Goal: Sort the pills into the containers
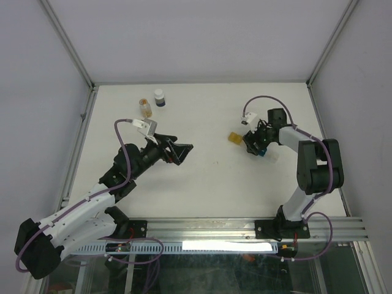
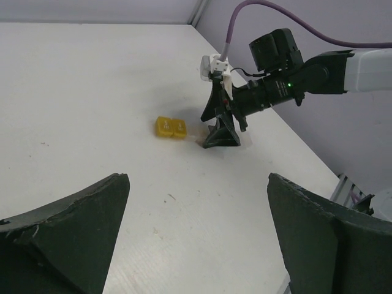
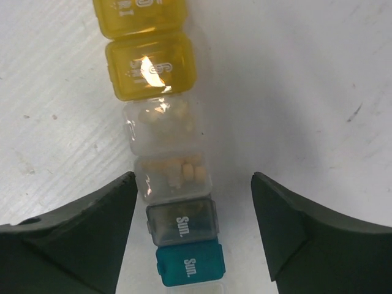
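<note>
Presently we see the right pincer [image 3: 193,184] spread astride the containers [image 3: 160,131] on the bench [image 3: 306,73], untouched; left pincer [image 2: 199,180] wide apart, far off. Risk: closing off-centre could skid them and spill pills [image 3: 184,171].

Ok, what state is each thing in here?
Left gripper: open, empty.
Right gripper: open, straddling the strip.
Strip of small translucent plastic pill compartments: lids look shut, two clear ones hold pale pills.
White-capped dark bottle: upright, capped.
Amber bottle: upright.
</note>
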`<state>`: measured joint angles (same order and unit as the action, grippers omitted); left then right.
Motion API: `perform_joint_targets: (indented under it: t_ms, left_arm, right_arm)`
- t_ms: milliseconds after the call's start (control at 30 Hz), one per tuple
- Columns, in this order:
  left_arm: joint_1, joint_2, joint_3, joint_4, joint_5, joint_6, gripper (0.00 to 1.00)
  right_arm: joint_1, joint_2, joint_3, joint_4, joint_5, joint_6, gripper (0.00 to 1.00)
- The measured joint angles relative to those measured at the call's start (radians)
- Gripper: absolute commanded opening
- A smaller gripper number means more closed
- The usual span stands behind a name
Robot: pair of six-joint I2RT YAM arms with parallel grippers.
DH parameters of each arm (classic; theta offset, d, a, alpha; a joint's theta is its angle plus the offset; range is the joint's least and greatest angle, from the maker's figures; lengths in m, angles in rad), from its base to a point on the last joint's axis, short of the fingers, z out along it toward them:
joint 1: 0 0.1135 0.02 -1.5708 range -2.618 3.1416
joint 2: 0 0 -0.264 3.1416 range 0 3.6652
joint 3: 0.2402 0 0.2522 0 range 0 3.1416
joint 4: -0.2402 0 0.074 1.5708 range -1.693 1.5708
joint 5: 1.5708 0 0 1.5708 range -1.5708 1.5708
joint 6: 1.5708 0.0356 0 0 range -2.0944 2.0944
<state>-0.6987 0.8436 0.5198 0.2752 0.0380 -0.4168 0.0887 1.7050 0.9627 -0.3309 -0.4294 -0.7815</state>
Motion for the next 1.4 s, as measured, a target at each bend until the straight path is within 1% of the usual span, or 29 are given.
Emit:
perform_joint_targets:
  t_ms: [33, 67, 267, 367, 467, 600, 767, 900, 1033, 1167, 1400]
  left_arm:
    - [0.0, -0.002, 0.006, -0.01, 0.006, -0.004, 0.99]
    - [0.0, -0.001, 0.015, -0.026, 0.017, -0.01, 0.99]
    - [0.0, -0.002, 0.092, -0.1, 0.068, -0.018, 0.99]
    - [0.0, -0.005, 0.156, -0.144, 0.085, -0.015, 0.99]
    - [0.0, -0.004, 0.244, -0.198, 0.095, 0.004, 0.99]
    - [0.0, 0.02, 0.418, -0.304, 0.089, 0.053, 0.99]
    - [0.0, 0.08, 0.661, -0.456, 0.058, 0.127, 0.99]
    - [0.0, 0.079, 0.764, -0.545, 0.036, 0.171, 0.99]
    - [0.0, 0.067, 0.804, -0.597, 0.022, 0.19, 0.99]
    - [0.0, 0.051, 0.807, -0.63, 0.019, 0.194, 0.99]
    - [0.0, 0.045, 0.807, -0.66, 0.021, 0.193, 0.99]
  right_arm:
    - [-0.005, 0.0, 0.002, -0.005, 0.002, 0.006, 0.96]
    - [-0.011, 0.0, 0.005, -0.008, 0.003, 0.011, 0.99]
    - [-0.067, -0.043, 0.065, -0.079, -0.038, 0.025, 0.99]
    - [-0.095, -0.113, 0.119, -0.134, -0.084, 0.029, 0.99]
    - [-0.118, -0.222, 0.161, -0.166, -0.117, 0.06, 1.0]
    - [-0.148, -0.394, 0.232, -0.158, -0.096, 0.229, 0.99]
    - [-0.166, -0.532, 0.345, -0.145, -0.072, 0.402, 0.99]
    - [-0.166, -0.613, 0.403, -0.147, -0.078, 0.504, 1.0]
    - [-0.166, -0.675, 0.439, -0.162, -0.083, 0.601, 0.99]
    - [-0.166, -0.715, 0.449, -0.162, -0.063, 0.704, 1.0]
    - [-0.166, -0.732, 0.449, -0.195, -0.019, 0.766, 0.99]
